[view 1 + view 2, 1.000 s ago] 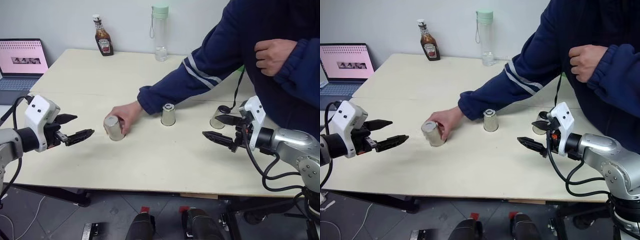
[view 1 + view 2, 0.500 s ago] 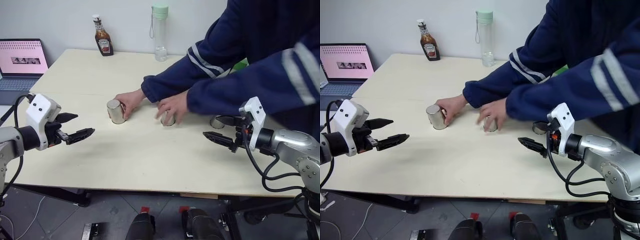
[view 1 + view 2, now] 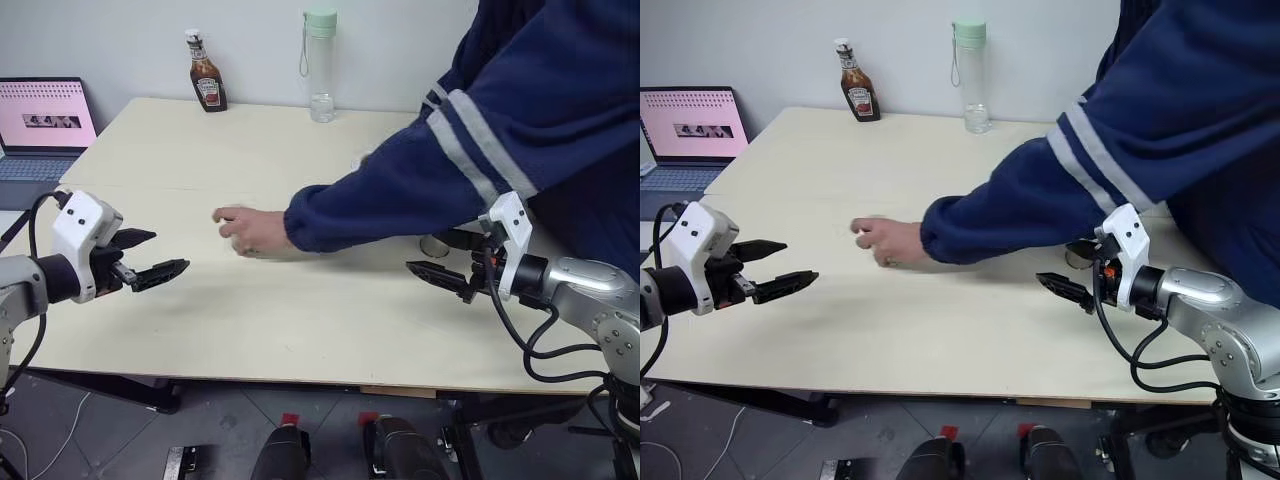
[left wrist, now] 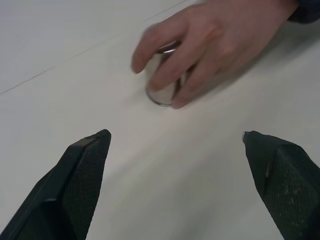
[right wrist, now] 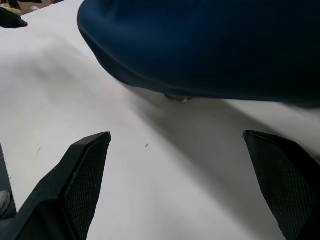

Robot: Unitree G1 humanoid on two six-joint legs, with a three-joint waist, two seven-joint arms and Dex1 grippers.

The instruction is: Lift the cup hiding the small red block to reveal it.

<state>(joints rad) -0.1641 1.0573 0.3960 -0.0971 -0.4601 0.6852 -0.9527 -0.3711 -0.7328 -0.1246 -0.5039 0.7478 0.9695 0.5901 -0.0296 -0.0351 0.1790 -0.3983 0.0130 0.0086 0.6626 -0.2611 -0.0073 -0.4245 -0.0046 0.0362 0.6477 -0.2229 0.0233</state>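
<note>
Waiting, the left gripper [image 3: 160,254] and right gripper [image 3: 440,257] hang agape, empty. A person's hand [image 3: 250,231] covers one cup [image 4: 162,89]; red block unseen. Risk: losing track, lifting the wrong cup.

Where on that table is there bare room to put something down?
The near strip between the left gripper and right gripper is bare, as is the stretch behind the person's hand toward the ketchup bottle. The middle, under the sleeve, is crowded.

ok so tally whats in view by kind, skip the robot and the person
metal cups: 3 in view, hand-covered cup, right-side cup, cup under the sleeve
bottles: 2, sauce bottle, water bottle
laptop: 1
total: 6
</note>
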